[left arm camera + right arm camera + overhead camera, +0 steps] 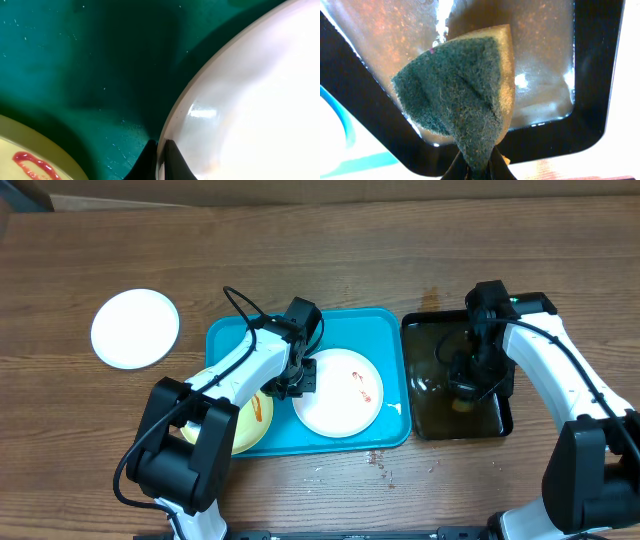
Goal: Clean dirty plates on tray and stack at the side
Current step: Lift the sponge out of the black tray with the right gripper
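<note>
On the turquoise tray lie a white plate with a red-brown smear and a pale yellow-green plate, also smeared. My left gripper is shut on the left rim of the white plate, its fingertips pinching the edge; the yellow-green plate shows at that view's lower left over the tray. A third white plate lies on the table to the left, off the tray. My right gripper is shut on a green-and-yellow sponge held over the black tray.
The black tray stands right of the turquoise tray and holds brownish liquid. A few sauce specks dot the table in front of the trays. The table's far side is bare wood.
</note>
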You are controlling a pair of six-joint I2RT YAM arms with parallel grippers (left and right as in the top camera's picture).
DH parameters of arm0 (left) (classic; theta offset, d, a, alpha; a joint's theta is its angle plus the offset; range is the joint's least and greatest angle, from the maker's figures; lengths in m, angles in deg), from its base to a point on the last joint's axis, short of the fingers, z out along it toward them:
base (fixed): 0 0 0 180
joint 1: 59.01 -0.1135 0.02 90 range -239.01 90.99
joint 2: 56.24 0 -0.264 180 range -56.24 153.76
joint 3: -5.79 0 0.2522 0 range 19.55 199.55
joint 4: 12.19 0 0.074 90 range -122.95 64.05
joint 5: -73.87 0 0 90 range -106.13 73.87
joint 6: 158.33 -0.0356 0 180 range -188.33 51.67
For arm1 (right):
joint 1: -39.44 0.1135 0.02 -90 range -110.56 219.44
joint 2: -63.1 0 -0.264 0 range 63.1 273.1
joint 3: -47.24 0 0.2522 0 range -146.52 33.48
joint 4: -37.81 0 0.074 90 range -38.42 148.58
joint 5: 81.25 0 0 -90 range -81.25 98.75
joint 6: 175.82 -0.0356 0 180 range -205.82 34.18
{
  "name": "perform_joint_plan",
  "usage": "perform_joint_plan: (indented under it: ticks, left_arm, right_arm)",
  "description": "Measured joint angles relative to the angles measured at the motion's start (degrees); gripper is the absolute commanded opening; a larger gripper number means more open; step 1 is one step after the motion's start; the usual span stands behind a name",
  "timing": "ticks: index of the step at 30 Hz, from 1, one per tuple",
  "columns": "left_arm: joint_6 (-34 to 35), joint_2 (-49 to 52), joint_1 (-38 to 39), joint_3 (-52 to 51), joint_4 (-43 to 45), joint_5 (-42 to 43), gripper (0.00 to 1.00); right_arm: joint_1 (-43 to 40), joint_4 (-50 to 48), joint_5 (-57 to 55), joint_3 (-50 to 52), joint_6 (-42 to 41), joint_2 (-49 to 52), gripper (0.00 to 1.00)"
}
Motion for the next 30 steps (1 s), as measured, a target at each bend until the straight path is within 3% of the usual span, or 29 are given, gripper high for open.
perform_joint_plan:
  ticks: [8,16,17,18,19,22,27,29,30]
  left_arm:
    - [0.0,0.0,0.0,0.0,-0.2,0.1,0.04]
    - [0.0,0.0,0.0,0.1,-0.3,0.1,0.04]
    - [0.0,0.0,0.0,0.1,-0.3,0.1,0.04]
    - [0.0,0.0,0.0,0.1,-0.3,0.1,0.04]
    - [0.0,0.0,0.0,0.1,-0.4,0.1,0.04]
    - [0.0,0.0,0.0,0.1,-0.4,0.1,0.04]
    - [0.0,0.0,0.0,0.1,-0.4,0.1,0.04]
    - [0.0,0.0,0.0,0.1,-0.4,0.1,0.04]
    - [0.0,0.0,0.0,0.1,-0.4,0.1,0.04]
  right_arm:
    - [0.0,-2.8,0.0,0.1,0.0,0.0,0.04]
    - [0.0,-15.7,-2.6,9.3,-1.8,0.0,0.06]
    - [0.0,-16.9,-2.8,10.6,-2.1,0.1,0.13]
    - [0.0,-18.1,-2.9,11.8,-2.6,0.1,0.42]
    - [0.0,-18.8,-3.0,12.5,-2.7,0.1,0.54]
    - [0.0,-20.7,-3.1,13.4,-2.8,0.1,0.63]
    - [0.0,-25.6,-4.0,13.5,-2.9,0.1,0.58]
    - [0.0,-27.4,-4.1,13.8,-3.0,0.1,0.50]
    - [0.0,-28.2,-4.2,14.0,-3.2,0.1,0.38]
